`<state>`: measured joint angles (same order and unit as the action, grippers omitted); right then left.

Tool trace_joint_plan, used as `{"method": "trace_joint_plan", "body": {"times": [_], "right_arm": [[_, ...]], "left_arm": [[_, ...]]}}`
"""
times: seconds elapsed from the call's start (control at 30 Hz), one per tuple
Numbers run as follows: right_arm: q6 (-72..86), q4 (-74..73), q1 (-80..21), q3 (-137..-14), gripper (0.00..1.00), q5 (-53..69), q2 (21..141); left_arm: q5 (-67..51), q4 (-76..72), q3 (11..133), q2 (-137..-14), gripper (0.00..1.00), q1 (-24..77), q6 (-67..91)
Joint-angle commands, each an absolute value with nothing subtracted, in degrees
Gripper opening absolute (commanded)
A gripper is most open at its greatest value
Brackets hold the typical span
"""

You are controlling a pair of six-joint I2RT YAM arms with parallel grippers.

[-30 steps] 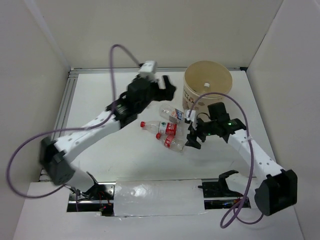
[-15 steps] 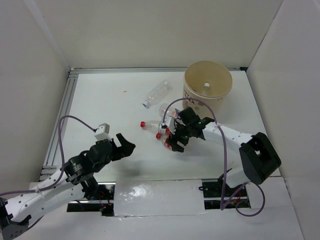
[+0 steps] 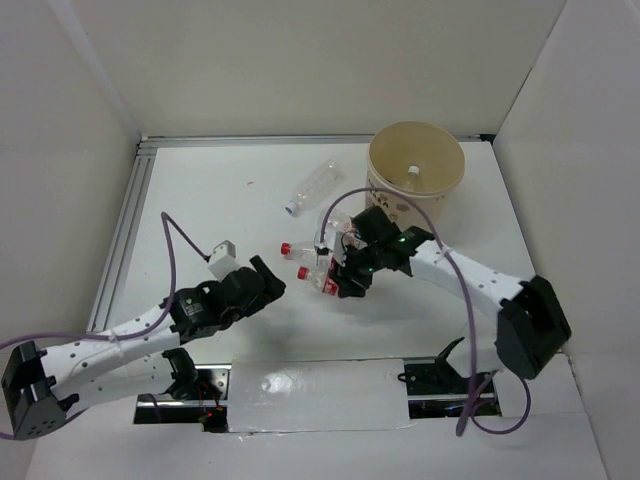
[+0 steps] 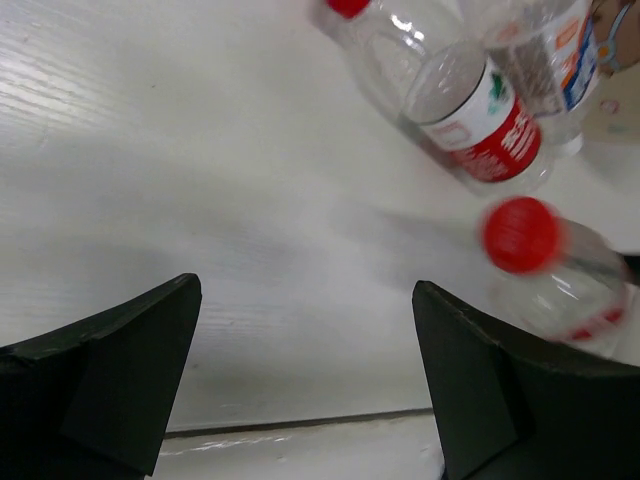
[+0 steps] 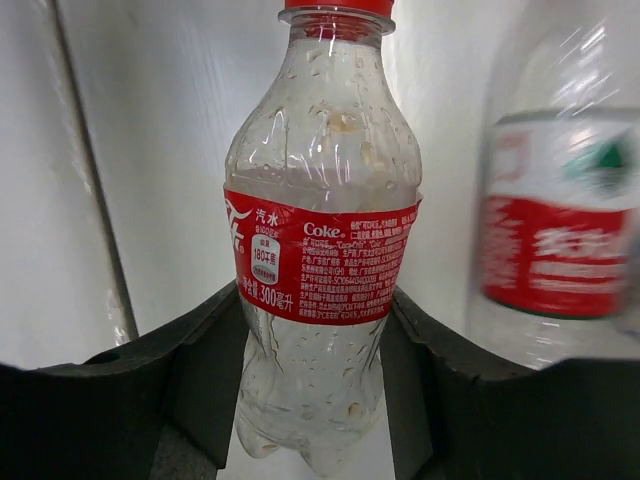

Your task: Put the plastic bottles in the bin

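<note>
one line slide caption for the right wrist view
Right tool holds a clear red-labelled Coke bottle, a second red-labelled bottle blurred beside it.

A flat white desk [image 3: 200,220] with a faint wood-like grain filled the floor of the scene. A silver metal rail [image 3: 122,235] ran along its left edge, and a similar one lined the far edge. Plain off-white wall panels [image 3: 300,60] stood on three sides. A tiny reddish speck [image 3: 250,184] lay on the desk, towards the far side. A glossy white strip [image 3: 318,395] covered the near edge.
</note>
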<state>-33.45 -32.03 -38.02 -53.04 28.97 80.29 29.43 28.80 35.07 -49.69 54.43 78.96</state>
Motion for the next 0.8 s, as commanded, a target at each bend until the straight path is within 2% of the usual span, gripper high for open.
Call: {"method": "trace_joint_plan", "body": {"times": [0.0, 0.17, 0.3, 0.37, 0.43, 0.5, 0.53, 0.57, 0.63, 0.67, 0.77], "right_arm": [[-35.16, -36.56, -36.31, -63.70, 0.28, 34.99, 71.03], [-26.99, -27.88, -30.51, -71.97, 0.28, 23.75, 65.66], [-22.33, -18.91, -24.63, -74.09, 0.28, 11.98, 64.78], [-22.32, -17.14, -21.81, -75.75, 0.32, 8.18, 67.67], [-22.32, -15.04, -16.02, -75.76, 0.37, 10.36, 70.57], [-21.01, -12.76, -11.28, -75.23, 0.45, 11.86, 72.15], [-20.48, -10.74, -10.29, -75.23, 0.52, 11.87, 73.12], [-18.91, -10.72, -9.33, -75.23, 0.72, 11.87, 75.39], [-17.24, -13.86, -6.34, -77.68, 0.93, 14.22, 77.86], [-16.70, -14.84, -5.20, -78.57, 1.00, 15.80, 78.74], [-16.00, -14.85, -2.81, -76.74, 1.00, 20.46, 76.05]], "left_arm": [[30.24, 26.46, 41.21, -54.04, 1.00, 51.87, 87.44], [22.69, 24.53, 44.38, -59.76, 1.00, 43.96, 94.21], [13.55, 15.48, 42.98, -64.85, 1.00, 38.33, 97.11], [9.60, 13.10, 44.20, -68.62, 1.00, 36.91, 97.99], [9.05, 12.22, 47.54, -75.04, 1.00, 36.91, 98.00], [8.26, 11.87, 50.61, -81.00, 1.00, 36.91, 98.53], [7.57, 10.91, 51.49, -82.86, 1.00, 36.91, 99.13], [6.69, 10.03, 52.37, -84.71, 1.00, 36.91, 100.62], [5.98, 9.32, 55.62, -90.14, 1.00, 37.44, 101.68], [5.98, 10.62, 57.03, -91.83, 1.00, 37.44, 102.91], [6.06, 12.03, 61.16, -96.75, 1.00, 38.75, 104.67]]}}
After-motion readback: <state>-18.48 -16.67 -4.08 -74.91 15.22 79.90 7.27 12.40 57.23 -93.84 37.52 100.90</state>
